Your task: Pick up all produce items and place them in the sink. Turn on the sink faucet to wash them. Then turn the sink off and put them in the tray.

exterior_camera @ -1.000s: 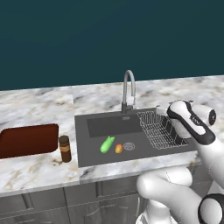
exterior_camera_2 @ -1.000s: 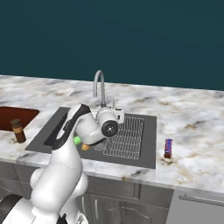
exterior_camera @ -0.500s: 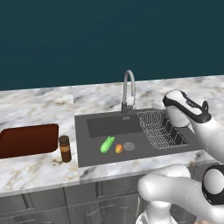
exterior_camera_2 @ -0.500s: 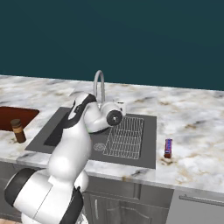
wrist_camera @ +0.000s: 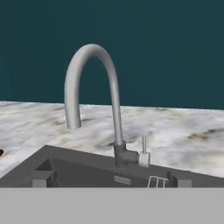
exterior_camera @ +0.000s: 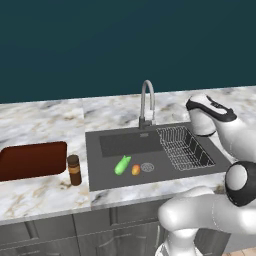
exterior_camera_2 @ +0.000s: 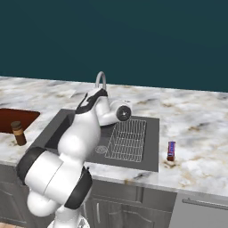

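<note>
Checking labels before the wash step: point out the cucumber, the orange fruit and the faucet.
cucumber (exterior_camera: 122, 164), left base view, middle of its green body, on the sink floor.
orange fruit (exterior_camera: 135, 170), left base view, centre of the fruit, beside the drain.
faucet (wrist_camera: 114, 100), hand view, upright stretch of the gooseneck.

Glossy white rounded arm (exterior_camera_2: 67, 151), dark joints

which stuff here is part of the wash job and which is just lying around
Job: green vegetable, orange fruit, sink, faucet, tray.
Lying about: brown jar, purple bar, wire rack.
</note>
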